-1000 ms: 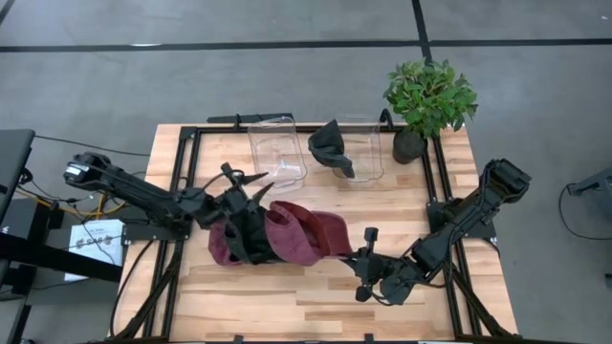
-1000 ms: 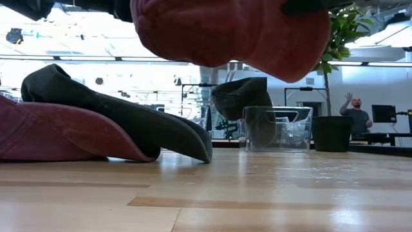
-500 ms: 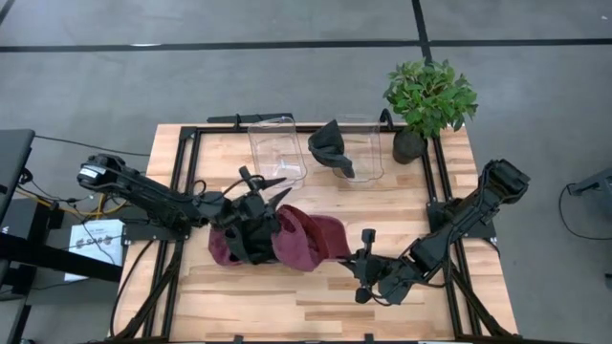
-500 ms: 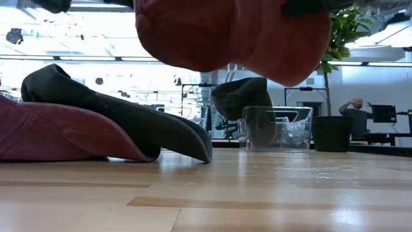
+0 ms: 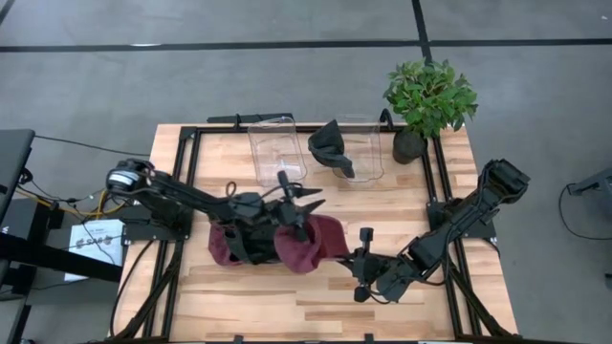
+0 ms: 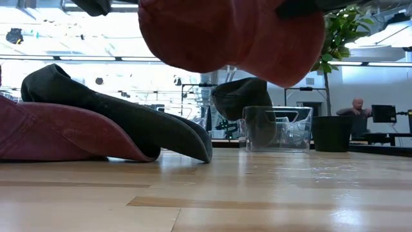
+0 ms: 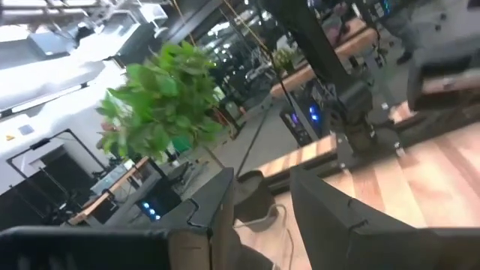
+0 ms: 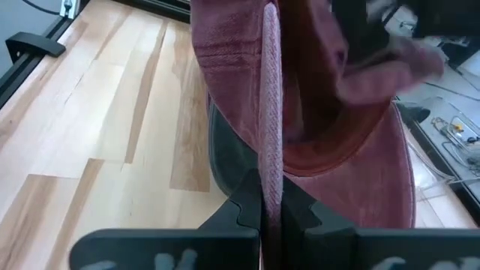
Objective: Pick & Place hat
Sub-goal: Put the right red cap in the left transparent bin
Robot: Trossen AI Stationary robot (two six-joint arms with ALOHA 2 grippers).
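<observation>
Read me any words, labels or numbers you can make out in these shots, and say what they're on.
No text can be read anywhere.
White sheet beside the table's left edge: dark printed marks, too small to read.
Maroon hat held in the right claw: no lettering visible.

Both arms are dark, near black, built of slim jointed links. The left arm [image 5: 182,196] carries a round silvery-white cap at the joint nearest the table's [image 5: 316,296] edge, and thin spiky black parts stand out around its wrist. The right arm [image 5: 469,215] has a blocky black joint housing by the table's far corner. The right gripper [image 8: 262,214] has two matt black fingers with notched inner faces; the left gripper's [image 7: 259,206] fingers are flat dark plates with small steps.
</observation>
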